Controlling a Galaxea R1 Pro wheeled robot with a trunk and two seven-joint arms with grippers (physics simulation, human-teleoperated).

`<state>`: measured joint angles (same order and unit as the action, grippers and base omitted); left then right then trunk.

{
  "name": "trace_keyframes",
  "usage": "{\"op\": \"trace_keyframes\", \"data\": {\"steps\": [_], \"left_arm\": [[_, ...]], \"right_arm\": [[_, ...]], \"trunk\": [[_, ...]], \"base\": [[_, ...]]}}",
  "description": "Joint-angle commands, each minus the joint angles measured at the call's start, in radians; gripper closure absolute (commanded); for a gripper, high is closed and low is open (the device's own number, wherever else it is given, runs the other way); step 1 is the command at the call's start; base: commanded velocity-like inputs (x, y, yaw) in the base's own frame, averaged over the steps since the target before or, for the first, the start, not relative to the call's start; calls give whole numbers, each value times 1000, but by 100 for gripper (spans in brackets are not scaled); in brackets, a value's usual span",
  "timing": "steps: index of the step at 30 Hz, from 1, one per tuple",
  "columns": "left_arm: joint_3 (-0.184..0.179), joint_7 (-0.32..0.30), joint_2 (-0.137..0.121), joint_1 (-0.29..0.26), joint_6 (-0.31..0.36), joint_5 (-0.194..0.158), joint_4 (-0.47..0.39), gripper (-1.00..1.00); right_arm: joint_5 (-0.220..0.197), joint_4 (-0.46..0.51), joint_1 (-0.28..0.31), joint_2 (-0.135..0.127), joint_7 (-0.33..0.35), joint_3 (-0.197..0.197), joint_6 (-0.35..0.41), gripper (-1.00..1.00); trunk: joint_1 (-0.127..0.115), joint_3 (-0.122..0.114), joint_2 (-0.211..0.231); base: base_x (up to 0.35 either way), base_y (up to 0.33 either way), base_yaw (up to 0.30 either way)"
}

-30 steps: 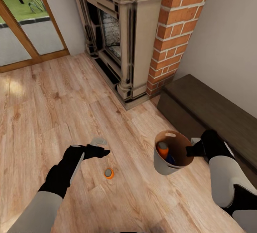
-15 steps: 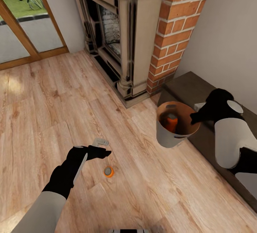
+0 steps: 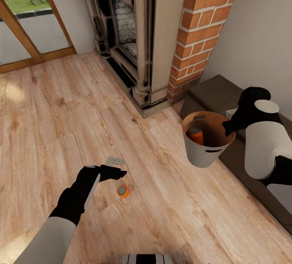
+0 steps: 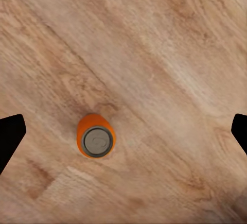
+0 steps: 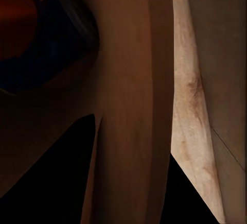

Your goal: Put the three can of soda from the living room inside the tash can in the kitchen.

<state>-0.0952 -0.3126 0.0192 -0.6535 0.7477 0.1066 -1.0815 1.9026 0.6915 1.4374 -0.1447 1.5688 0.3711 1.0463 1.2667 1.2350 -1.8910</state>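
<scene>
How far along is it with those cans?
One orange can sits inside the bin, with a dark blue one beside it. The right gripper holds the bin by its rim. The last can stands on the floor below the open left gripper. The kitchen trip remains.

The floor (image 3: 48, 110) is looking like light wood planks with strong grain and a soft satin sheen. The orange can (image 4: 95, 136) under the left end effector (image 3: 111, 167) is showing a dull grey metal top. The bin (image 3: 205, 152) on the right end effector (image 3: 228, 128) is looking matt grey plastic, brown inside. Rough red brick (image 3: 198, 33) is sitting beyond it.
</scene>
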Motion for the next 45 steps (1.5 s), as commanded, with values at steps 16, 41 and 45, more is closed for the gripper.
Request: {"op": "trace_keyframes", "data": {"steps": [16,41,45], "left_arm": [[1,30,2,0,-7,6,1,-100],[7,52,0,0,-7,1,-2,-100],[7,52,-1,0,-7,1,-3,-100]], "right_arm": [[-1,0,5,0,2,-2,1,100],[-1,0,5,-2,2,-2,1,100],[0,0,4,-7,2,-2,1,100]], "trunk": [[61,75,-112],[157,191,-287],[172,210,-315]], "base": [[0,0,0],[0,0,0],[0,0,0]]}}
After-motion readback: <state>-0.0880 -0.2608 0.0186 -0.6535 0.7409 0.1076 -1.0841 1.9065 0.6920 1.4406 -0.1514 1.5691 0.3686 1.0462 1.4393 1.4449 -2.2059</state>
